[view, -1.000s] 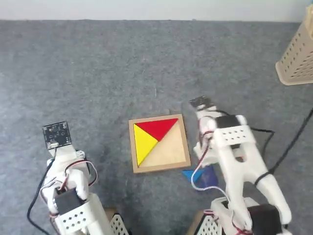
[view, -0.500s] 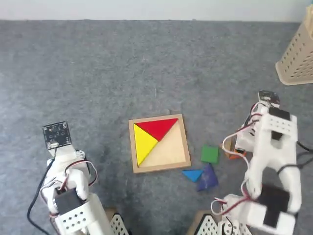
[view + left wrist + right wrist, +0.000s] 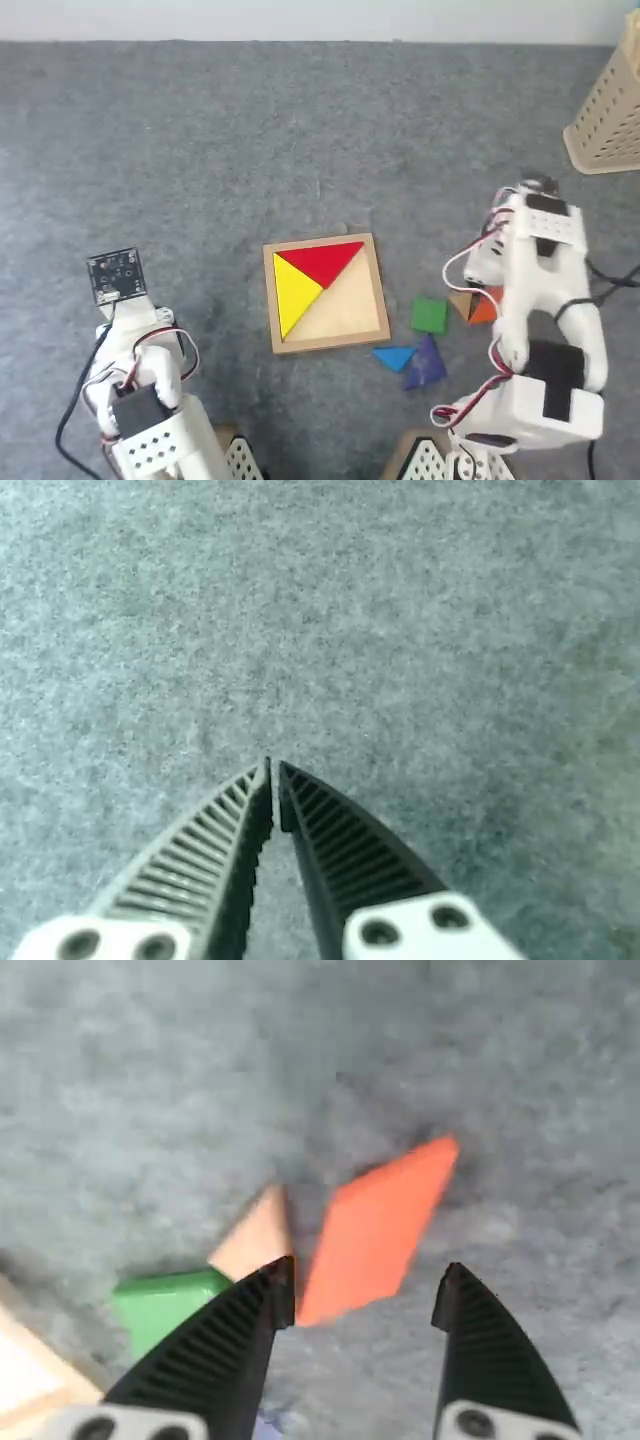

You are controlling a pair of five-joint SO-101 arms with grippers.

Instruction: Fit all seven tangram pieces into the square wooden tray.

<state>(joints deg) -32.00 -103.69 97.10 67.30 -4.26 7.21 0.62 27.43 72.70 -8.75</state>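
The square wooden tray (image 3: 380,290) lies mid-table with a red triangle (image 3: 325,260) and a yellow triangle (image 3: 293,290) in it. To its right on the carpet lie a green square (image 3: 429,314), a tan triangle (image 3: 462,303), an orange piece (image 3: 483,309), a blue triangle (image 3: 395,356) and a purple piece (image 3: 425,366). My right gripper (image 3: 365,1275) is open above the orange parallelogram (image 3: 378,1228), with the tan triangle (image 3: 255,1236) and green square (image 3: 165,1300) beside it. My left gripper (image 3: 273,768) is shut over bare carpet, at the front left.
A perforated beige basket (image 3: 610,105) stands at the far right edge. The right arm (image 3: 540,300) stands over the loose pieces. Grey carpet covers the table, with wide free room to the left of the tray and behind it.
The right arm swung from beside the tray to the right, uncovering the green square, then came back slightly to hang over the orange piece. The left arm kept still.
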